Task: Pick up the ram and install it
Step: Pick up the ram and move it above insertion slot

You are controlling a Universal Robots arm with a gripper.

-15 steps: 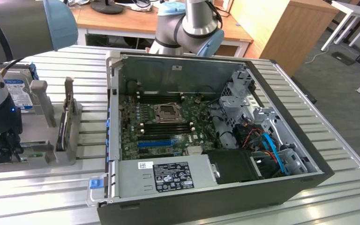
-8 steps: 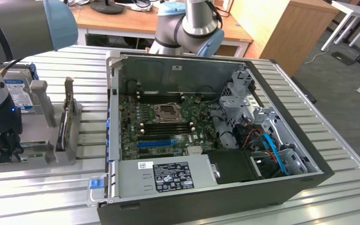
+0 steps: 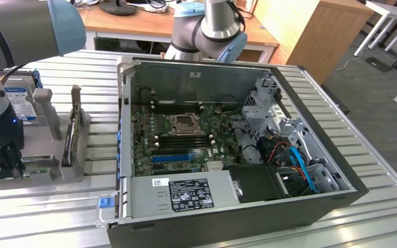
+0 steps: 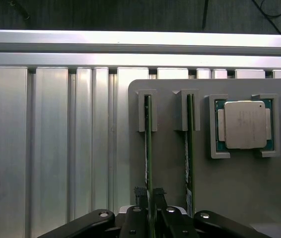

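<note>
end of ram (image 4: 148, 148) hidden behind hand (image 4: 149, 195), hand cropped at edge — grip unclear

We see a table (image 4: 46, 148) of ribbed bare metal with a brushed, satin sheen. On it sits a holder (image 4: 170, 173) of matt grey plastic that carries the ram (image 4: 148, 144), a green circuit board with a faint gloss, and a chip (image 4: 245, 124) under a dull, smooth metal lid. The case (image 3: 184, 82) is plain grey sheet metal inside and matt black outside, the arm (image 3: 5, 31) is smooth grey with a glossy blue cap (image 3: 67, 26), and the desk (image 3: 136, 23) is smooth wood.
</note>
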